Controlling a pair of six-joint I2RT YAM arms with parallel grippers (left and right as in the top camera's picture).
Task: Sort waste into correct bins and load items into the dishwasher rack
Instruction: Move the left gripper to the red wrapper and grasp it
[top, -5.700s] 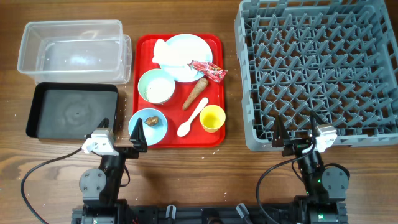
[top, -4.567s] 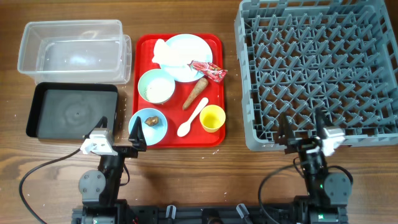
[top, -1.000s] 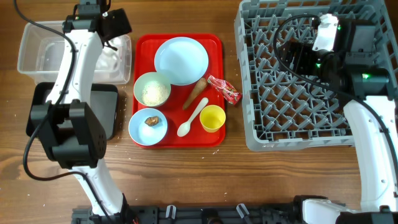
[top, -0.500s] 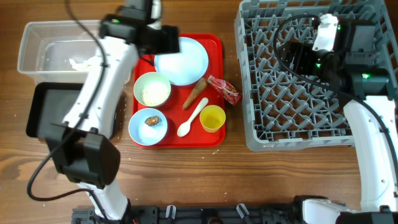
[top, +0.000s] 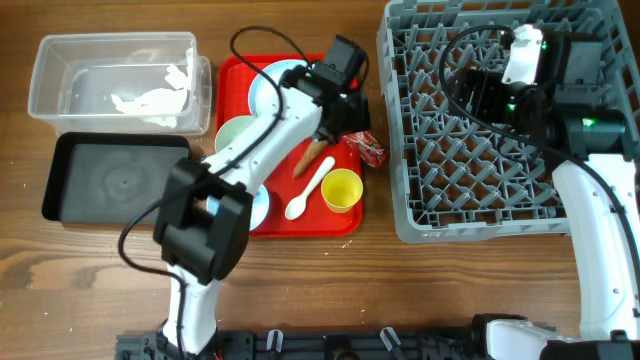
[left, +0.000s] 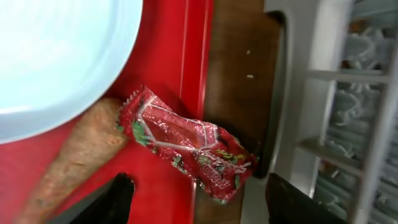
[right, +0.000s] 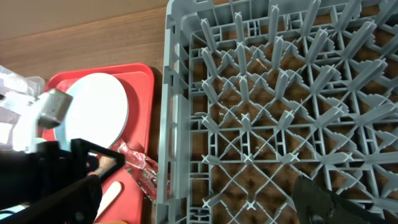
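Observation:
My left gripper (top: 348, 118) (left: 205, 205) is open and empty, hovering just above the red snack wrapper (top: 366, 149) (left: 189, 146), which lies across the red tray's right edge. The carrot-like piece (top: 316, 157) (left: 71, 165) lies beside it, below the pale blue plate (top: 268, 88) (left: 56, 50). Crumpled white paper (top: 150, 97) lies in the clear tub (top: 60, 60). The black tray (top: 115, 178) is bare. The white spoon (top: 310, 188) and yellow cup (top: 341, 190) sit on the red tray. My right gripper (top: 472, 95) (right: 186, 199) is open and empty above the grey rack (top: 520, 150) (right: 280, 93).
My left arm crosses the red serving tray (top: 345, 222) and hides part of the whitish bowl (top: 230, 135) and most of the light blue bowl (top: 260, 208). The rack's left wall (left: 292, 93) stands close beside the wrapper.
My left arm has swung right from the clear tub, across the plate, to above the wrapper. The white paper now lies in the tub. The right arm has risen and moved out over the rack.

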